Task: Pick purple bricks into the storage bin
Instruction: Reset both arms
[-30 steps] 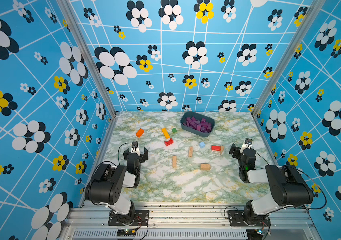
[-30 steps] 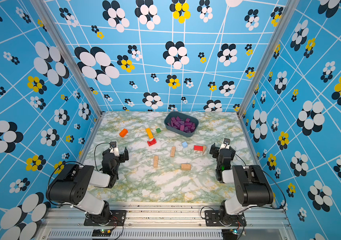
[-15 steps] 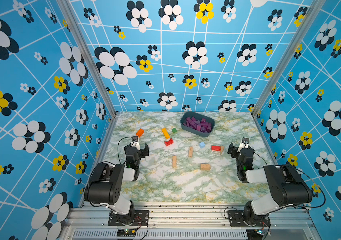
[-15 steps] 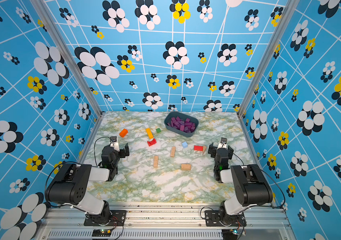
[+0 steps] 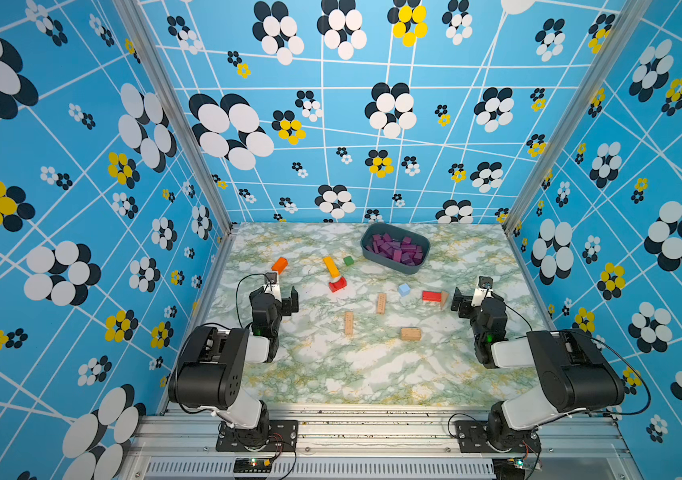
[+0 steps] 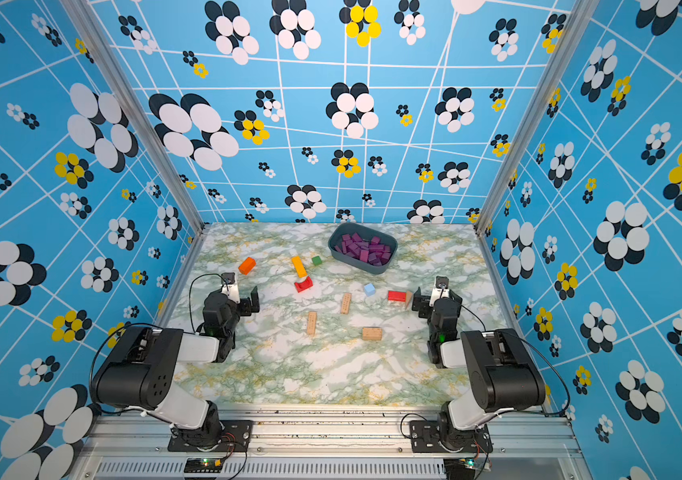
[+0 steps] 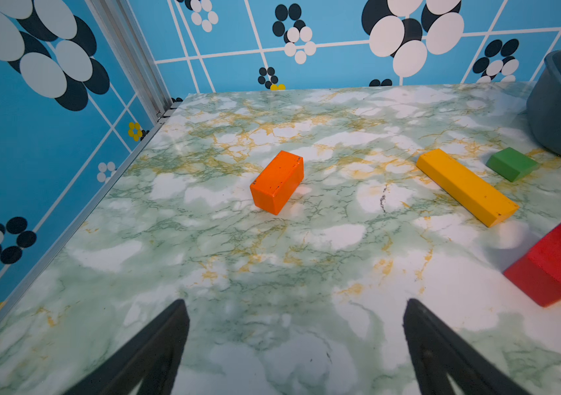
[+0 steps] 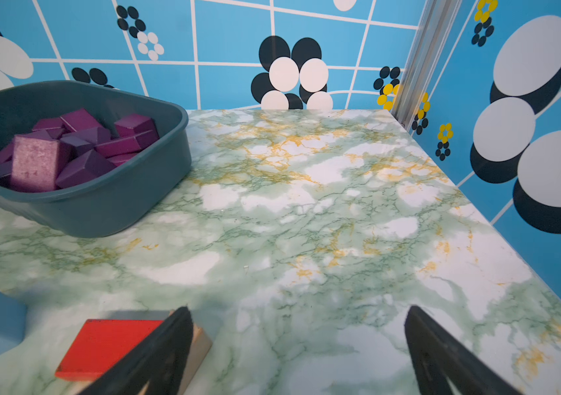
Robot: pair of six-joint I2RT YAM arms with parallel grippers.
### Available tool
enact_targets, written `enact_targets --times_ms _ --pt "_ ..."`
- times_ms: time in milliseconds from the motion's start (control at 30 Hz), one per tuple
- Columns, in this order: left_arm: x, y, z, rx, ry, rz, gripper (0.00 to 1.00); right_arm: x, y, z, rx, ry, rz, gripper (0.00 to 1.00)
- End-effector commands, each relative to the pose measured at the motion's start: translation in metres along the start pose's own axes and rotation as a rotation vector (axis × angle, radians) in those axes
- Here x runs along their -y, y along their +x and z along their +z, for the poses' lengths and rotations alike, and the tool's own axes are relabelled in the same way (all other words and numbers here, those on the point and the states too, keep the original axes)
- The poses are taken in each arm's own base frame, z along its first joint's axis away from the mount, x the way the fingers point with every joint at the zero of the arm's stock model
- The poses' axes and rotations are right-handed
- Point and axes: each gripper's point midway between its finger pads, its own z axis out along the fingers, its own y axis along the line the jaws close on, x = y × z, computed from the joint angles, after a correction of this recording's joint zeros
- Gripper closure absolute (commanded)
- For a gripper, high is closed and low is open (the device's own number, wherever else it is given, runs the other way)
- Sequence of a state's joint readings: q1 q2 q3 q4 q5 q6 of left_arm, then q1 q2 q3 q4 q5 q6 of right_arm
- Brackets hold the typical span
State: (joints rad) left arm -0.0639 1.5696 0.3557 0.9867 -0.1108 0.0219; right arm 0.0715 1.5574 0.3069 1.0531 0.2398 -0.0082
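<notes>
Purple bricks [image 5: 397,249] heaped inside storage bin [image 5: 407,269] at far side of surface [image 5: 331,374], left fingers [image 7: 162,345] spread wide, empty, right fingers [image 8: 166,349] spread wide, empty, red block [image 8: 108,345] just beside one, both pairs well apart from bin

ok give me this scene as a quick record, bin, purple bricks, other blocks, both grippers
storage bin: far side of the table, right of centre
purple bricks: piled inside the bin; none visible on the table
loose blocks: orange block, yellow bar, green cube, red arch, light-blue cube, red block, tan wedge, tan blocks
left gripper: open, empty, over bare table near the orange block
right gripper: open, empty, beside the red block and tan wedge
</notes>
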Motion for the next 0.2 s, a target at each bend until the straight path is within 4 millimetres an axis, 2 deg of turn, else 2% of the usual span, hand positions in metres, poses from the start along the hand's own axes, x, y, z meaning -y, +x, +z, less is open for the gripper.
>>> enact_targets --times_ms 0,167 --pt "0.0033 -0.0049 -0.0014 0.016 0.02 0.007 0.01 0.0 -0.0034 0.0081 -0.021 0.004 0.002 0.01" --pt "0.0011 -0.0039 0.0011 -0.003 0.038 -0.016 0.0 0.0015 -0.0041 0.0066 -0.011 0.012 0.0 0.01"
